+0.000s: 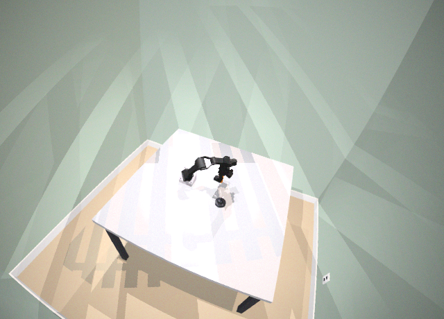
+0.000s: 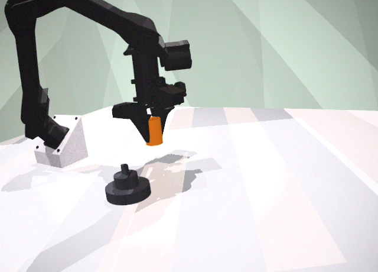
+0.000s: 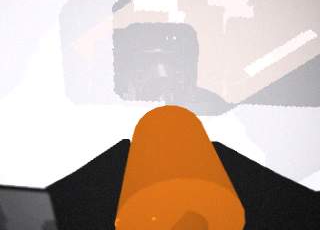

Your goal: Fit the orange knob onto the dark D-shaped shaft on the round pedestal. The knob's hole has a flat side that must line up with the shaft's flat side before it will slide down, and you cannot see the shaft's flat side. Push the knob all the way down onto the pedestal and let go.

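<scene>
Pale green walls, streaked with light, stand around a white table [image 1: 193,233] [image 2: 220,220] with patches of shadow across its top. Nearest the outside camera is the round pedestal [image 1: 220,202] [image 2: 128,193], with 1 thin dark shaft [image 2: 124,168] sticking up; I can't make out its flat side. If the flats don't match, I'd expect the knob to sit on the shaft's tip and jam under a push, perhaps twisting or slipping in the grip. The pedestal might also slide if it's loose, and I can't tell whether it's fixed. Farther back, the gripper [image 1: 222,179] [image 2: 156,130] [image 3: 170,148] has its 2 fingers partway open, closed on the orange knob [image 1: 222,180] [image 2: 155,130] [image 3: 172,150], which hangs above the tabletop, apart from the pedestal. In the outside view it looks a touch tilted; carried over like that, its hole could catch the shaft's edge. Letting go too soon would likely leave it perched high or topple it. Behind, the arm's pale base [image 1: 183,181] [image 2: 74,149] stands well clear of it all.
</scene>
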